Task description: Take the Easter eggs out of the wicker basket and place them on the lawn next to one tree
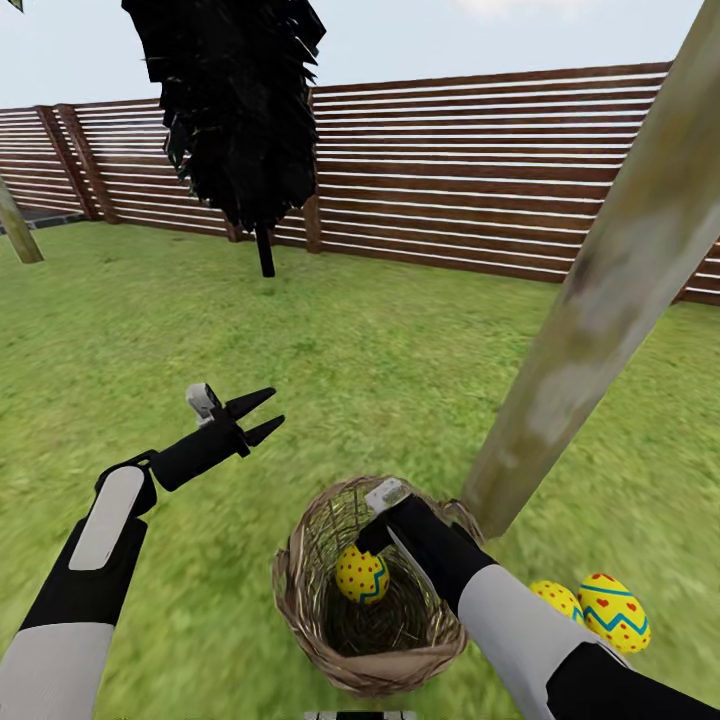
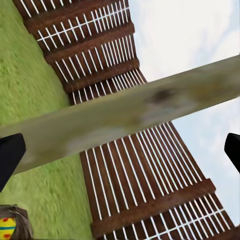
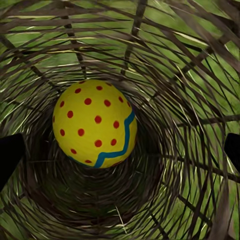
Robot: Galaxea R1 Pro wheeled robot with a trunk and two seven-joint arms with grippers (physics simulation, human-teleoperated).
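While two eggs already lie on the grass, the third is yet to be lifted; entries run from largest to smallest.

Lawn (image 1: 380,360): mottled green, flat, closed in by a slatted brown fence (image 1: 480,170).

Tree (image 1: 610,280): bare pale grey-beige trunk, mottled, leaning across the head view, rooted just beside the basket. A black column-shaped tree (image 1: 235,100) stands well apart, near the fence.

Basket (image 1: 300,600): round brown wicker, open weave, thick braided rim, upright on the grass at the trunk's foot.

Right gripper (image 1: 372,540): reaching down into the basket, jaws spread wide to either side of the egg, nothing held.

Left gripper (image 1: 262,416): hanging above the grass, away from the basket, fingers parted, empty.

Egg in basket (image 3: 95,122): yellow, red dots, a blue zigzag band; lying low inside near the wall.

Eggs on grass (image 1: 612,610): two, similar patterns, touching or nearly so, near the trunk.

Step in hand: taking the last egg. Next move likely calls for lowering the right gripper around the egg, closing gently on its smooth round sides, lifting clear of the rim, and setting it by the other two.
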